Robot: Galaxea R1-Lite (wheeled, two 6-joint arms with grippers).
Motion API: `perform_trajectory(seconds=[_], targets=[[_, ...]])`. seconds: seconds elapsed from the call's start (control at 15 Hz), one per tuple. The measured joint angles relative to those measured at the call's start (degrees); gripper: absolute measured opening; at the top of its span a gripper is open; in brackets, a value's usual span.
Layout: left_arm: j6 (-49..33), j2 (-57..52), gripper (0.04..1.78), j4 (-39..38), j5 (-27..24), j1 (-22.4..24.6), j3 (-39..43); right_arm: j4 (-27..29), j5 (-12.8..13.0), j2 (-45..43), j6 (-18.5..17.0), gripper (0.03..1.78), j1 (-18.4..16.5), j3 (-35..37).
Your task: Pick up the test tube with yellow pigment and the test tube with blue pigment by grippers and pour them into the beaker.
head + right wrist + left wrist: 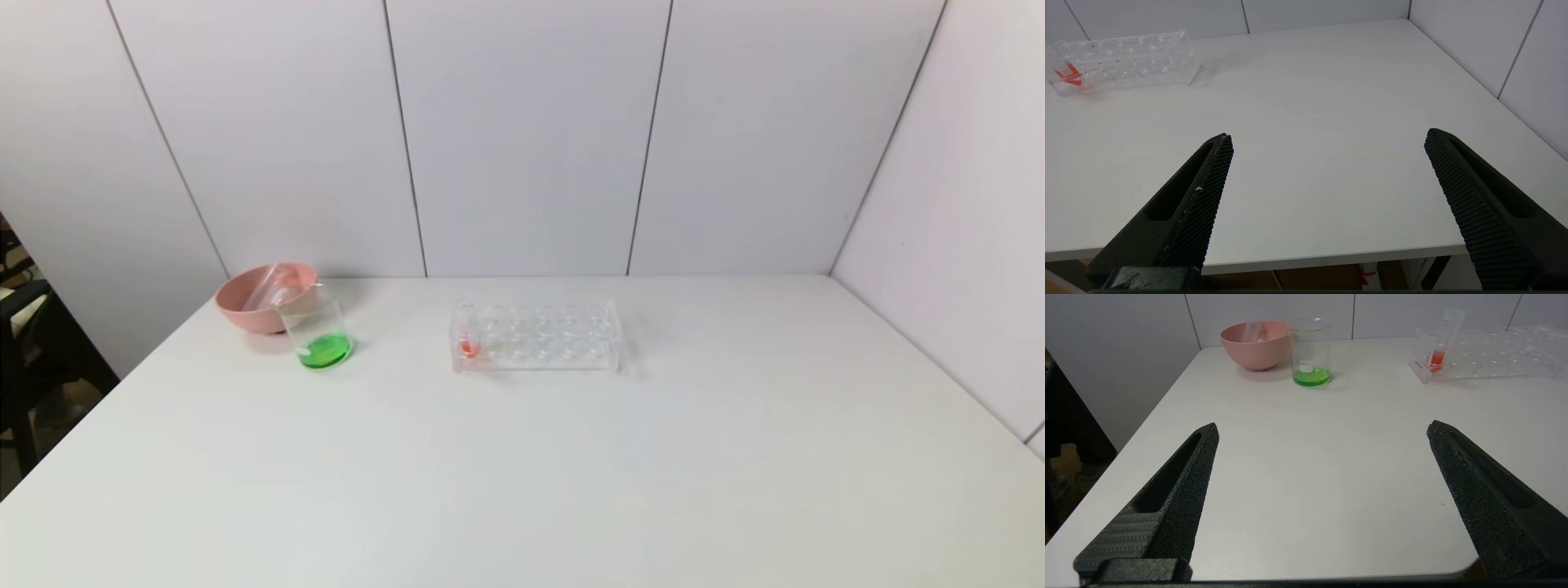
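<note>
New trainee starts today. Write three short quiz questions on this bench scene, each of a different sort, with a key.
1. True or false: the beaker holds green liquid.
2. Multiple choice: the red-tipped tube stands in
A. the pink bowl
B. the end slot of the clear rack nearest the beaker
C. the beaker
3. Fill in: both the left gripper and the right gripper are empty, with their jaws ____.

Key: 1 true; 2 B; 3 open. Both grippers hang back over the table's near edge, far from the glassware. At least one clear tube lies in the pink bowl.
</note>
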State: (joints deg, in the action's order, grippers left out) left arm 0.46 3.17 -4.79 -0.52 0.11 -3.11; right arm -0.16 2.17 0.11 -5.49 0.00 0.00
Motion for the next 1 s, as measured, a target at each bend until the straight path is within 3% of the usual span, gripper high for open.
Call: perform_trajectory(seconds=[0.2, 0.47, 1.0], targets=[[-0.3, -2.3, 1.78, 4.8, 0.7, 0.0, 2.6, 0.0, 0.0, 0.0, 0.0, 1.71, 0.0, 0.0], [-5.2, -3.1, 1.78, 4.5, 2.1, 0.0, 3.1, 0.0, 0.0, 0.0, 0.0, 1.71, 0.0, 0.0], [-5.5, -3.2, 1.78, 4.5, 2.5, 0.0, 3.1, 0.0, 0.0, 0.0, 0.1, 1.71, 0.0, 0.0]])
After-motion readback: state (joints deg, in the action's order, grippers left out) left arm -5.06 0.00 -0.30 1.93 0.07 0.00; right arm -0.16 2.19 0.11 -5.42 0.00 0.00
